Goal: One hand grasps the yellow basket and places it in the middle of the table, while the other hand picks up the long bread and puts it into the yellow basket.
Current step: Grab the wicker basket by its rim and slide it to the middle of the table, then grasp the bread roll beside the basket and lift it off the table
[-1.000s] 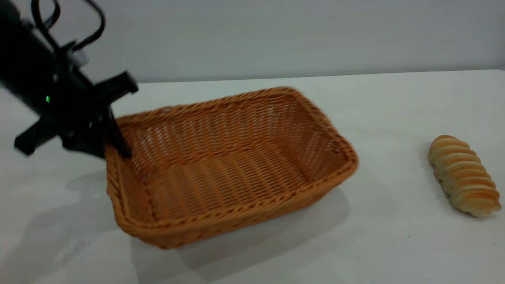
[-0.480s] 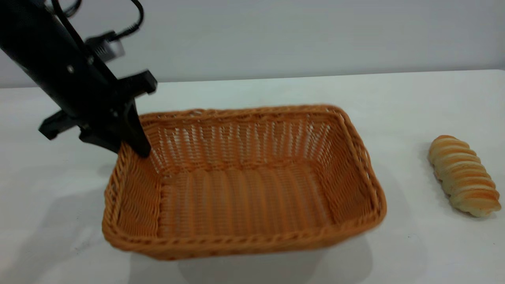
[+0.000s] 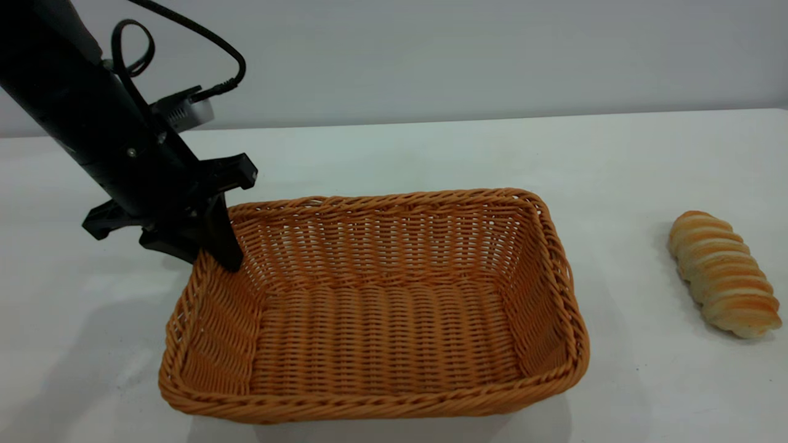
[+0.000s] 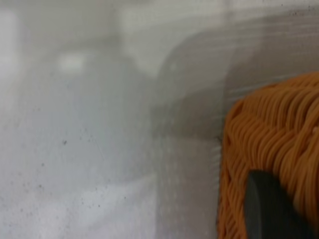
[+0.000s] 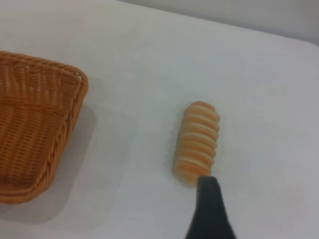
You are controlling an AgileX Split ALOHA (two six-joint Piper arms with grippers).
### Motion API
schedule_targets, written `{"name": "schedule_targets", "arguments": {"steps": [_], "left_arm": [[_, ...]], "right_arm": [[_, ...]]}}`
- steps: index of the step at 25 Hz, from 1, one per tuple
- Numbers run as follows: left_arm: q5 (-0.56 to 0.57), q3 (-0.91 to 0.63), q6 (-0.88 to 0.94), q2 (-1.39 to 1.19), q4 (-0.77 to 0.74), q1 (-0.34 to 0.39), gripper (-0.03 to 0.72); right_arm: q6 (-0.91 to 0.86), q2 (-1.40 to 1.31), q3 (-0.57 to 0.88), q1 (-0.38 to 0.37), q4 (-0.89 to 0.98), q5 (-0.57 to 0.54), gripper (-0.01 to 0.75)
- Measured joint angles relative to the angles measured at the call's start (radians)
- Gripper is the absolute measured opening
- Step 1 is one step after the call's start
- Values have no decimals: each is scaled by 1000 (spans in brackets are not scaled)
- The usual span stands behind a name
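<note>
Left gripper [image 3: 212, 258]: at the left of the exterior frame, a black arm slants down from the upper left corner. Its jaws are closed over the basket's far-left corner, one finger inside the wall and one outside, so the rim is pinched between them.

Why that hold: a corner pinch lets one arm drag or lift the whole wide tray by its stiff braided edge; that is my reading of it.

Yellow basket [image 3: 394, 409]: a large orange-tan wicker tray in the middle of the exterior frame, lying level on the surface, open side up, with nothing inside. It looks close to its intended central spot, though the jaws have not let go.

Long bread [image 3: 723, 274]: a ridged golden and cream loaf at the right edge of the exterior frame, lying flat on the surface, well apart from the basket and untouched.

Right gripper [image 5: 209, 211]: not visible in the exterior view. In the right wrist view, one dark finger [image 5: 210, 199] shows at the bottom centre, just beside the near end of the loaf. I cannot tell whether its jaws are open or closed.

Why it waits there: it seems lined up along the loaf, ready to pick it up.

Surface [image 3: 431, 147]: plain white, with faint specks.
</note>
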State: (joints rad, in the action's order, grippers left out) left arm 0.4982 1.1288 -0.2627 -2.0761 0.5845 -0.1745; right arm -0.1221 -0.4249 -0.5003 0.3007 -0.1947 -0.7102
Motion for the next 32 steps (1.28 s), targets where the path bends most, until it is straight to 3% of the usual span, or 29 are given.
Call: {"name": "schedule_targets", "arguments": {"steps": [4, 10, 12, 14, 18, 24, 32], "left_arm": [[-13, 3, -62, -3, 6, 0, 180], [-24, 4, -120, -3, 6, 0, 533], [-26, 4, -122, -3, 6, 0, 624], [-26, 4, -122, -3, 6, 0, 665], [-26, 4, -129, -3, 6, 0, 653], [-24, 4, -196, 29, 3, 0, 559], [-17, 4, -263, 178, 1, 0, 537]], "right_arm": [[-12, -56, 0, 0, -1, 61, 591], [-16, -196, 0, 0, -2, 185, 591], [-18, -255, 0, 0, -3, 224, 591], [-18, -324, 0, 0, -3, 257, 591], [-18, -464, 0, 0, -4, 333, 591], [-51, -680, -4, -4, -7, 423, 591], [-93, -923, -116, -104, -7, 431, 591]]}}
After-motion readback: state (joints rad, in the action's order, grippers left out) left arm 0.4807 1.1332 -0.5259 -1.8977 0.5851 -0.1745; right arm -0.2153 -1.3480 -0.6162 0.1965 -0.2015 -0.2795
